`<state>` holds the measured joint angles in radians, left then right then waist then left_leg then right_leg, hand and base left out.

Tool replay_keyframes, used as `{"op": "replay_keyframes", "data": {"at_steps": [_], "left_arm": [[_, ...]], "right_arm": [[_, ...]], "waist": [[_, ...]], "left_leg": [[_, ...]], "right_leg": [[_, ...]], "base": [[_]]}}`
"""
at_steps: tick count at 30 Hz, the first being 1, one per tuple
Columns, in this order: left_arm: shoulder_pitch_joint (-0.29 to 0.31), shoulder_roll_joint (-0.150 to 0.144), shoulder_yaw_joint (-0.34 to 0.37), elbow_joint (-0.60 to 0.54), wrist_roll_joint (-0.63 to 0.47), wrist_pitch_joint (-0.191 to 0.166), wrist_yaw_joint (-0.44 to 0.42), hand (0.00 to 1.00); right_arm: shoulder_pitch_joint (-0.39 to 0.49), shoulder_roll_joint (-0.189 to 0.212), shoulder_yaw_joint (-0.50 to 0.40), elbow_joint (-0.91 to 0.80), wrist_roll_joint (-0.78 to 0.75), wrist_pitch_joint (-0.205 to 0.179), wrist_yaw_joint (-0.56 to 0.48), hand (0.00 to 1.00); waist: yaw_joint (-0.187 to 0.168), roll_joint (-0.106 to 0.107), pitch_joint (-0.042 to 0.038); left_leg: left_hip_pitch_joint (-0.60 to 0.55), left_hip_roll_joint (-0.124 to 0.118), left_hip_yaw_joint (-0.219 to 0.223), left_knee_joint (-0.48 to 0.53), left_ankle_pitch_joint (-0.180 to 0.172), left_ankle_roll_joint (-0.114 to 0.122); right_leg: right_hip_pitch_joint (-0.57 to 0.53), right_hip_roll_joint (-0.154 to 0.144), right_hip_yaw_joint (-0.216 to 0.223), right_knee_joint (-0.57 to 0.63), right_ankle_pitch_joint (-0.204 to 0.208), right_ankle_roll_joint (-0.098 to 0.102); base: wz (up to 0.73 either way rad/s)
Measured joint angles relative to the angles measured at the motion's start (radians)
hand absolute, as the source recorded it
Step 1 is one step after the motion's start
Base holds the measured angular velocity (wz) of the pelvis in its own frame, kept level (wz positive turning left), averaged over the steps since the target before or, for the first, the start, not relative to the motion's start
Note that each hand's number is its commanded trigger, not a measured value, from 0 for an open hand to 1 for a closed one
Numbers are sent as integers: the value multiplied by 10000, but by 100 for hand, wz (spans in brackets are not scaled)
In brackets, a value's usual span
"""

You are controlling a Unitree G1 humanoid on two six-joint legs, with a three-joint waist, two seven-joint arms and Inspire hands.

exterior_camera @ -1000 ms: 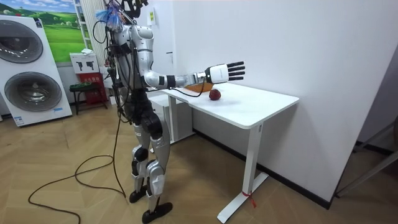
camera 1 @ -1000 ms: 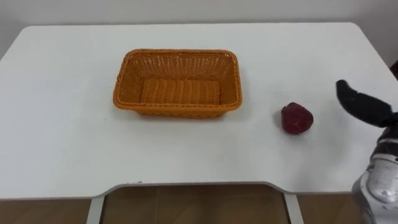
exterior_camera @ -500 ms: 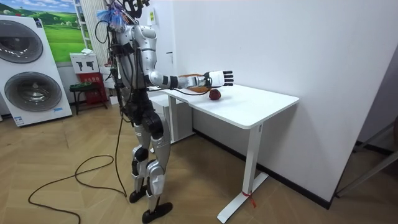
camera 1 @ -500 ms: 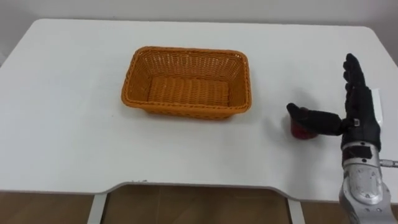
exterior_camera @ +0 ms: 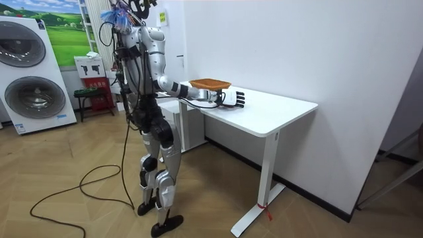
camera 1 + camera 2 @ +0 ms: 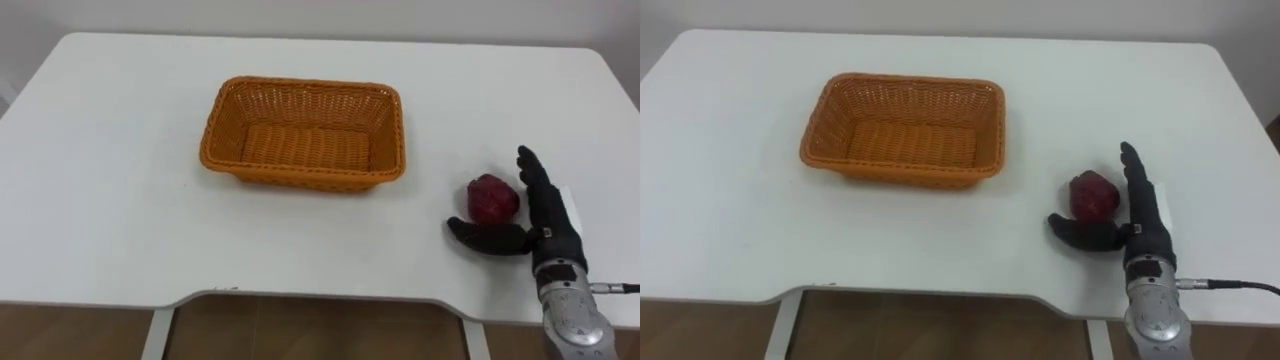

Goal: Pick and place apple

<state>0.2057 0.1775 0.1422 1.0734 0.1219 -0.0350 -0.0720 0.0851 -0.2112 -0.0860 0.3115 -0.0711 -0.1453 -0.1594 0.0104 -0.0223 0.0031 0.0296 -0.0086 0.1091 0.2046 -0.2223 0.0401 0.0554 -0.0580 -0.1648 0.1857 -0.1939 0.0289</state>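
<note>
The fingers (image 6: 534,180) of the right hand (image 6: 548,226) are straight and held close together, pointing toward the far edge of the table. The thumb (image 6: 485,238) is spread wide from them and points toward the table's left edge. The fingers and thumb form an open L around 2 sides of the dark red, round apple (image 6: 492,198). The fingers lie just beside the apple's right side, and the thumb lies just in front of it, on the near-edge side. It cannot be determined whether either one touches the fruit. Nothing is pinched or enclosed.

The apple rests on the flat white rectangular table (image 6: 100,200), in its right half, nearer the near edge than the far edge. The hand is low over the tabletop beside it, and the silver forearm enters from the near right corner.

The orange rectangular woven wicker basket (image 6: 305,180) stands upright near the middle of the table, toward the far edge, well apart from the apple and to its left. The basket is empty.

In the room view, the robot stands upright on a wooden floor at the table's long edge, with its right arm extended forward over the tabletop.
</note>
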Motion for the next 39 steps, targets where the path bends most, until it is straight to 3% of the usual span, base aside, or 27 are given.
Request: {"op": "replay_keyframes", "data": {"at_steps": [2,3,4,5,13,20,23,29,33,39], "left_arm": [[-7,0,1,4,1,3,-1,0],[25,0,17,25,-5,5,0,0],[27,0,38,27,-4,5,0,0],[26,0,55,25,-4,6,0,0],[70,31,134,16,-3,2,19,0],[49,48,130,37,-6,-23,69,0],[41,50,153,61,-2,-78,139,0],[41,31,412,64,-9,-80,20,0],[48,-11,404,75,-7,-80,20,0],[29,-42,391,90,-125,-93,14,0]], "right_arm": [[-2,-3,1,11,-3,2,19,0],[-3,-2,1,34,18,2,23,58],[-4,-2,1,73,25,-3,22,73],[-12,-2,0,136,23,-26,22,100],[-242,-240,-398,1106,-196,-416,-108,100],[-466,-282,-579,1834,-558,-731,-309,100],[-536,-278,-560,1792,-558,-697,-315,100],[-481,-166,-517,1204,-856,-262,-272,100],[-319,-159,-291,183,-1120,120,-243,100],[-324,-177,-43,-1567,-968,142,-195,100]], "waist": [[5,-23,14],[37,-32,16],[27,-46,17],[19,-57,16],[-36,-141,-32],[-40,-81,-60],[-14,-78,-71],[41,-71,-96],[159,78,-88],[286,106,-47]], "left_leg": [[-2,-2,-1,0,1,2],[-1,-3,1,0,1,2],[-1,-7,-5,0,1,2],[-4,-9,-14,0,1,2],[86,-21,-72,-2,-2,0],[300,16,-94,-15,-4,-4],[298,15,-85,-10,-4,-4],[243,-9,-44,-5,-4,-3],[163,-36,-35,-15,1,2],[141,-37,-52,-61,21,-5]], "right_leg": [[0,-1,-1,1,1,0],[4,-4,-12,0,1,1],[8,-6,-24,-1,2,1],[8,-7,-30,-1,2,1],[194,-6,-176,-16,2,2],[353,-1,-187,-21,1,2],[362,-1,-188,-10,1,2],[316,0,-150,4,3,0],[166,-4,-93,43,2,0],[124,9,-34,-12,3,0]], "base": [[0],[0],[0],[0],[3],[0],[0],[-2],[-3],[-1]]}}
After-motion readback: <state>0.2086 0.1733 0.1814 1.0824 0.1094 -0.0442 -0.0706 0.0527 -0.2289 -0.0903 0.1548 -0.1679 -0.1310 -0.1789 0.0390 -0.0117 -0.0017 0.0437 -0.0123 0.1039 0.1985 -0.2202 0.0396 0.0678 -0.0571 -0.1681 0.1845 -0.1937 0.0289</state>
